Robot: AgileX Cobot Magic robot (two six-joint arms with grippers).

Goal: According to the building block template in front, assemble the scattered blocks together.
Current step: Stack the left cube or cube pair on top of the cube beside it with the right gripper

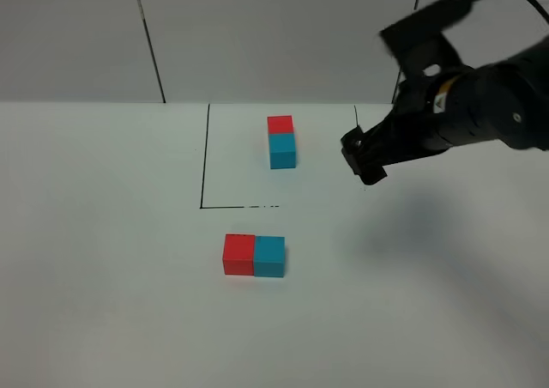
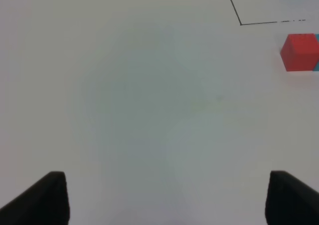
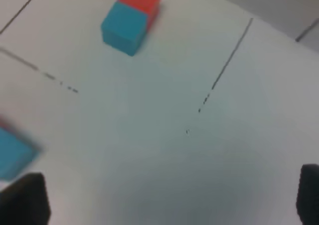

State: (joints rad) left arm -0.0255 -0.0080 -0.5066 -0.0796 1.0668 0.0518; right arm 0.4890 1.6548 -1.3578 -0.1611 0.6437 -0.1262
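The building block template (image 1: 281, 142) lies inside a black drawn outline (image 1: 205, 165) at the back, red half farther away and cyan half nearer. In front of the outline the scattered red block (image 1: 238, 254) and cyan block (image 1: 269, 257) sit side by side, touching. My right gripper (image 1: 364, 160) hovers to the right of the template; its wrist view shows it open (image 3: 167, 200) and empty, with the template (image 3: 130, 18) and the cyan block (image 3: 15, 155) in sight. My left gripper (image 2: 169, 200) is open and empty over bare table, well away from the red block (image 2: 300, 52).
The white table (image 1: 103, 276) carries only the blocks and the outline. A pale panelled wall (image 1: 257, 36) rises behind it. The right arm's dark body (image 1: 480, 105) hangs over the back right of the table.
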